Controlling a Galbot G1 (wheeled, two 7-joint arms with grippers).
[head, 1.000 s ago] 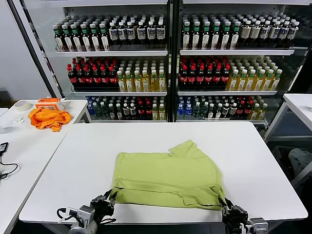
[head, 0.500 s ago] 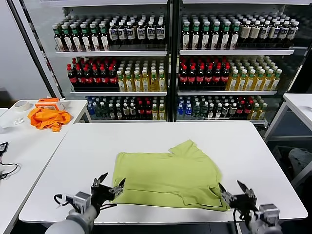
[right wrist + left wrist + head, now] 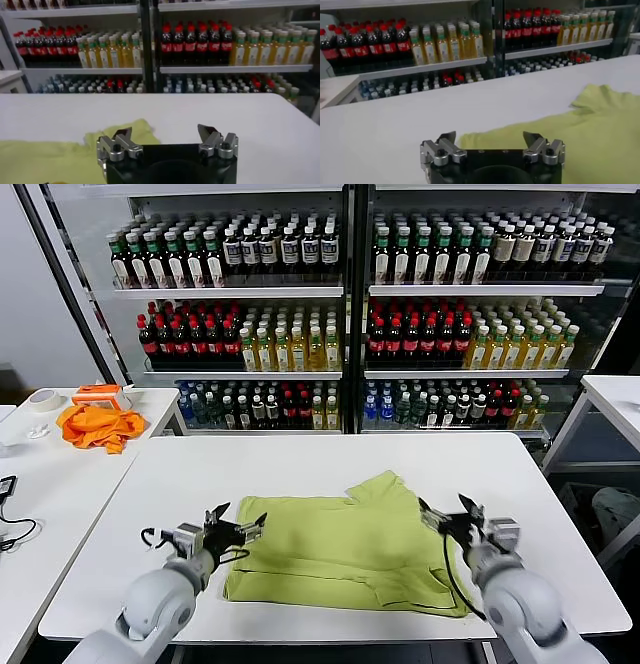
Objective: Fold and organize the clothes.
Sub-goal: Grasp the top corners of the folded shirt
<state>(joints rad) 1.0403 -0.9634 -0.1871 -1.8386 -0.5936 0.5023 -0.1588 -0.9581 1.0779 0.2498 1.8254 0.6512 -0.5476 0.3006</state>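
The lime yellow-green T-shirt (image 3: 345, 546) lies partly folded on the white table (image 3: 300, 469), one sleeve sticking out toward the back. No white print shows. My left gripper (image 3: 236, 522) is open and empty, just above the shirt's left edge. My right gripper (image 3: 447, 515) is open and empty, just above the shirt's right edge near the sleeve. The shirt also shows in the left wrist view (image 3: 570, 130), beyond the open left gripper (image 3: 489, 137), and in the right wrist view (image 3: 60, 155), beside the open right gripper (image 3: 165, 132).
An orange cloth (image 3: 97, 426), a tape roll (image 3: 43, 399) and a cable (image 3: 10, 529) lie on the side table at the left. Glass-door coolers full of bottles (image 3: 340, 314) stand behind the table. Another white table (image 3: 615, 399) is at the right.
Both arms rose from the table's front edge and moved forward along the shirt's two sides. Both grippers, low at the shirt's front corners a second ago, are now open. The shirt's front edge lies flatter.
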